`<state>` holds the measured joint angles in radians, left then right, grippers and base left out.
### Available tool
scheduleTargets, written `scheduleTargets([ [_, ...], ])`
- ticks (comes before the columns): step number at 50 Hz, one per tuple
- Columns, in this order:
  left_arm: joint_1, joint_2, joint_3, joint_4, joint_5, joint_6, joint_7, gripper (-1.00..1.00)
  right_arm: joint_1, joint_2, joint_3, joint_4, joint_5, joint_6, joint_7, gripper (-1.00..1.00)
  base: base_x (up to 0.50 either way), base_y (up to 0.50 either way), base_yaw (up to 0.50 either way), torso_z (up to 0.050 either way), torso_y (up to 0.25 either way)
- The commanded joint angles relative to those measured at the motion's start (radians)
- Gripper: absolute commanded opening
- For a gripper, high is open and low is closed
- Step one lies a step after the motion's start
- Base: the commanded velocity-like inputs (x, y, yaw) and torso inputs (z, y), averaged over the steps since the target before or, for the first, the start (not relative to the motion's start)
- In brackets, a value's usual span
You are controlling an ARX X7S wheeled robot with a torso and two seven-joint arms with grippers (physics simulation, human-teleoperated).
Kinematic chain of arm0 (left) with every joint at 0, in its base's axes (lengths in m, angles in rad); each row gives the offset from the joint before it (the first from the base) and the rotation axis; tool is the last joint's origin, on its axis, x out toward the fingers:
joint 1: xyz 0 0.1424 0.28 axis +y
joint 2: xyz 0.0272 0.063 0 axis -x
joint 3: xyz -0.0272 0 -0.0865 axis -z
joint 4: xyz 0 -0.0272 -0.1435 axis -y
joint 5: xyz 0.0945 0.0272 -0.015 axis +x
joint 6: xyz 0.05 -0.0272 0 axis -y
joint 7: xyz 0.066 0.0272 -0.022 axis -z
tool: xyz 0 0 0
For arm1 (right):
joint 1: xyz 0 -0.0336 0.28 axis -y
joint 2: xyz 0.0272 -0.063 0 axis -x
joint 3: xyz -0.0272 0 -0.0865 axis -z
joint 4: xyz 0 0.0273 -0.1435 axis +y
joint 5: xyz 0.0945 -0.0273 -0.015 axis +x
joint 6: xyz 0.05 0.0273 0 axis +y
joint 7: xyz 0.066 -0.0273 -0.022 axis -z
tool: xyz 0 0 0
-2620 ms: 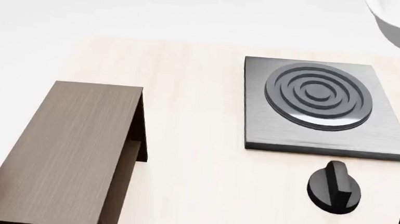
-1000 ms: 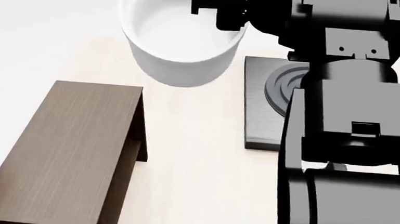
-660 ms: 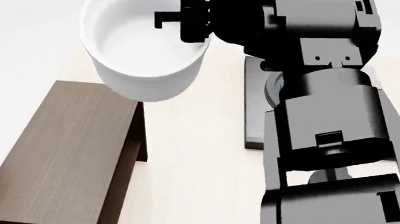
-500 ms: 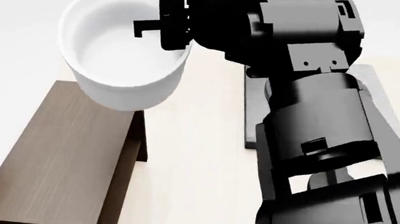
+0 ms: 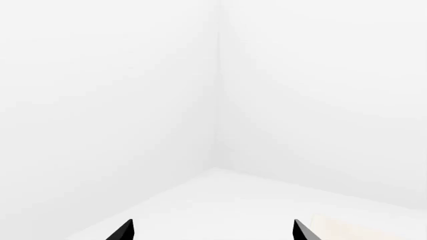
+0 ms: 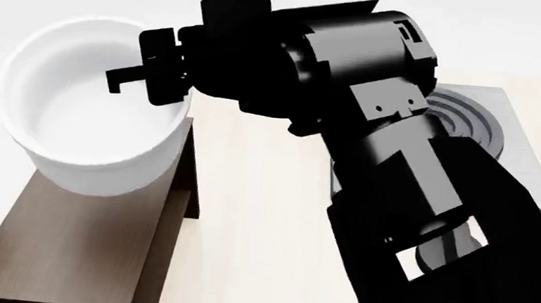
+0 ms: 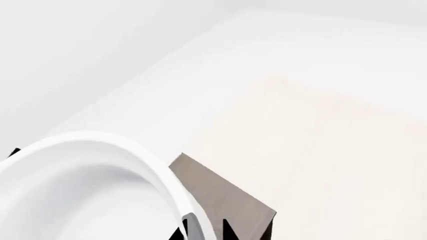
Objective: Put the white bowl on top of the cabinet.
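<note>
The white bowl has moved further toward nine o'clock since half a second ago and now hangs over the far end of the cabinet, hiding that end. The right gripper is clamped on the bowl's rim at its three o'clock side. The right arm covers most of the one stove plate. One bowl, one cabinet. The left gripper shows two tips spread apart, holding nothing.
</note>
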<state>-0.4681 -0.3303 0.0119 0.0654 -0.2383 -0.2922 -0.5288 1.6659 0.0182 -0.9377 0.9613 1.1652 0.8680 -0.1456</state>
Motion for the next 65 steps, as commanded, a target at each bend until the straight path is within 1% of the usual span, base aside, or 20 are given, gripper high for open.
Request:
scheduleTargets([
  [1, 0.002, -0.001, 0.002, -0.006, 0.0, 0.007, -0.002, 1.0, -0.026, 0.022, -0.008, -0.123, 0.089, 0.012, 0.042, -1.0, 0.0, 0.0, 0.0, 0.0, 0.0],
  [26, 0.004, -0.006, 0.006, 0.003, -0.005, 0.002, -0.007, 1.0, -0.058, 0.008, -0.039, -0.082, 0.103, -0.004, 0.027, -1.0, 0.0, 0.0, 0.0, 0.0, 0.001],
  [38, -0.001, -0.008, 0.005, -0.002, -0.012, 0.0, -0.007, 1.0, -0.073, -0.015, -0.097, -0.012, 0.122, -0.042, -0.008, -1.0, 0.0, 0.0, 0.0, 0.0, 0.001],
  [43, -0.002, -0.009, 0.004, -0.004, -0.013, 0.001, -0.008, 1.0, -0.075, -0.017, -0.161, 0.008, 0.17, -0.069, -0.015, -1.0, 0.0, 0.0, 0.0, 0.002, 0.0],
  [58, -0.001, -0.01, 0.009, -0.005, -0.013, 0.003, -0.011, 1.0, -0.056, -0.018, -0.455, 0.056, 0.442, -0.197, -0.045, -1.0, 0.0, 0.0, 0.0, 0.0, 0.0],
  [65, -0.001, -0.012, 0.008, -0.012, -0.015, 0.009, -0.009, 1.0, -0.042, -0.018, -0.548, 0.035, 0.534, -0.24, -0.054, -1.0, 0.0, 0.0, 0.0, 0.0, 0.0],
])
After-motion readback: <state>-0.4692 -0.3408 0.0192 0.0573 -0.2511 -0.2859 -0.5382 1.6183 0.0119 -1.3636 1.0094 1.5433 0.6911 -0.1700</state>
